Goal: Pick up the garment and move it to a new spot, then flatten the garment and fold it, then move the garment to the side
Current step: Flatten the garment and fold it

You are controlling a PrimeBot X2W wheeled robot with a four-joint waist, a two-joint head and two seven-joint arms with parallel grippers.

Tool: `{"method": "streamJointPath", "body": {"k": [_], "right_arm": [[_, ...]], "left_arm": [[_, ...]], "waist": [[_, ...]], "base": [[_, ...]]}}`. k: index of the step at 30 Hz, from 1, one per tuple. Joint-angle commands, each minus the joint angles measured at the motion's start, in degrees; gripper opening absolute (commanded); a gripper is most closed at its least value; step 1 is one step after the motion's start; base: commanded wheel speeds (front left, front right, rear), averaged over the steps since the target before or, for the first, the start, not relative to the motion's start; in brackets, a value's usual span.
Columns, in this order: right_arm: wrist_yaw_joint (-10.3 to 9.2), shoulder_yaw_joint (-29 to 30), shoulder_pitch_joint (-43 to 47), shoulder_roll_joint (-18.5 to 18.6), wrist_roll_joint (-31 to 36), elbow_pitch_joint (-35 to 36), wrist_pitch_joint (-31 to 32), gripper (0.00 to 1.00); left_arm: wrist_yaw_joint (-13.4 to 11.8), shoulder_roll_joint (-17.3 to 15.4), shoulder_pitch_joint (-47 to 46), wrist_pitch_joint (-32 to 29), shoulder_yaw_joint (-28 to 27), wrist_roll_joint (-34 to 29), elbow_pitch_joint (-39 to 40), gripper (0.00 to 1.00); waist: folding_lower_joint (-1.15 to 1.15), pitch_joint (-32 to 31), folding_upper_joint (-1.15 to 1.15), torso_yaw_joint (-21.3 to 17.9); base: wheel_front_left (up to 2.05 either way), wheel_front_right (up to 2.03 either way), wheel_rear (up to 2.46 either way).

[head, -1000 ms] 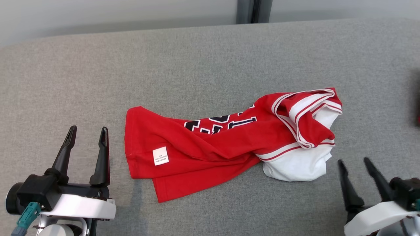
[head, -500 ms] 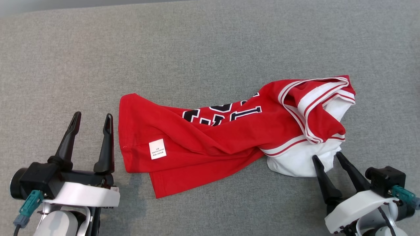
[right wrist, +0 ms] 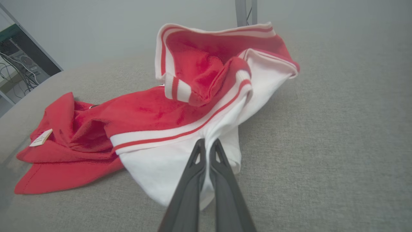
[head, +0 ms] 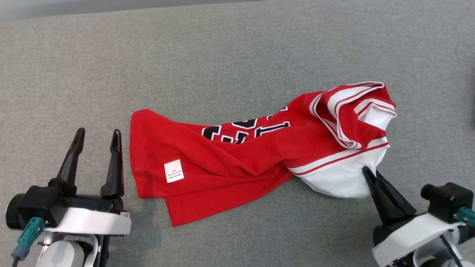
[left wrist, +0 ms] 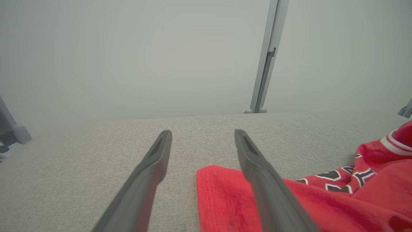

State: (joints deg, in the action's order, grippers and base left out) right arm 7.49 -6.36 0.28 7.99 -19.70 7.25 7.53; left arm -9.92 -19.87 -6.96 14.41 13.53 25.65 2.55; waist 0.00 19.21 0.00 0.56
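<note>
Right gripper (head: 367, 171) is seen at the near right, jaws closed on the white sleeve cloth of the garment (head: 237, 159), a fold of which is pinched between the tips. Left gripper (head: 98, 131) is seen at the near left, jaws wide open, nothing held. It is set just beside the garment's red hem, with a narrow gap between them.

The garment, a red jersey with white striped trim and dark lettering, is laid crumpled across the middle of the grey worktop (head: 222, 55). The hem is toward the left and the bunched white part toward the right. A white label (head: 173, 171) is turned up near the hem.

Bare worktop is seen on every side of the garment, with the widest stretch beyond it. The far edge is seen along the top of the head view. Behind that edge a grey metal post (left wrist: 267, 64) is stood against a pale wall (left wrist: 128, 58). Cabled equipment (right wrist: 19, 61) is seen past the worktop's corner in the right wrist view.
</note>
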Motion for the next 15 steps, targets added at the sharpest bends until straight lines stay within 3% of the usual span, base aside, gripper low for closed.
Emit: {"method": "streamJointPath", "body": {"k": [1,9,15], "right_arm": [[0.0,0.5,1.3,0.5,-1.6,3.1,2.4,0.0],[0.0,4.0,1.9,-1.1,-10.1,18.2,11.8,0.0],[0.0,7.5,-4.2,-1.3,-14.9,18.0,13.9,0.0]], "left_arm": [[-0.4,-0.4,0.4,0.3,-0.4,-0.3,0.3,1.0],[-0.7,-0.3,0.4,0.3,-0.5,-0.2,0.9,1.0],[-0.6,0.1,-0.6,0.3,-0.2,-0.2,0.7,1.0]], "waist": [[0.0,-0.3,0.0,-0.4],[0.0,-0.3,0.0,-1.0],[0.0,0.3,0.0,-0.6]], "base": [[0.0,0.0,0.0],[0.0,0.0,0.0],[0.0,0.0,0.0]]}}
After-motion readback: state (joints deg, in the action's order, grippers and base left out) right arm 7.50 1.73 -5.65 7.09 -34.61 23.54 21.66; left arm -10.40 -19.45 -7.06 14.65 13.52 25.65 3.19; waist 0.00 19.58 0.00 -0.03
